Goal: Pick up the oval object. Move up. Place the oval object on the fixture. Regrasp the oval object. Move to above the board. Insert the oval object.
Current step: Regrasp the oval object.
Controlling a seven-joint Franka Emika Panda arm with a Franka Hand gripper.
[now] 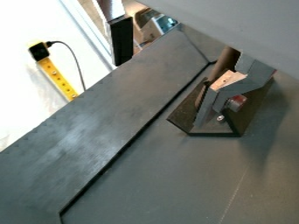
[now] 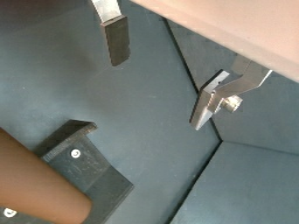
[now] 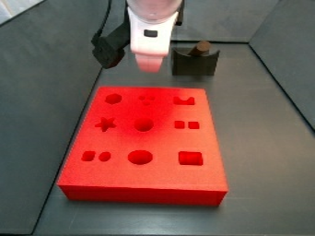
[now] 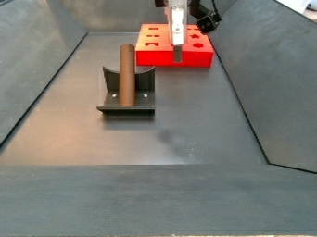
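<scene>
On the fixture [image 4: 128,97] stands the oval object [image 4: 124,68], apart from the empty jaws of the gripper [image 4: 179,45].

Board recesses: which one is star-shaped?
The star recess in the middle row of the board, beside a round one. The claw hovers near its far edge.

We see gripper [image 3: 146,63] upper centre: white body, black side cables; fingers [image 2: 117,39] flat silver, dark pads.
</scene>
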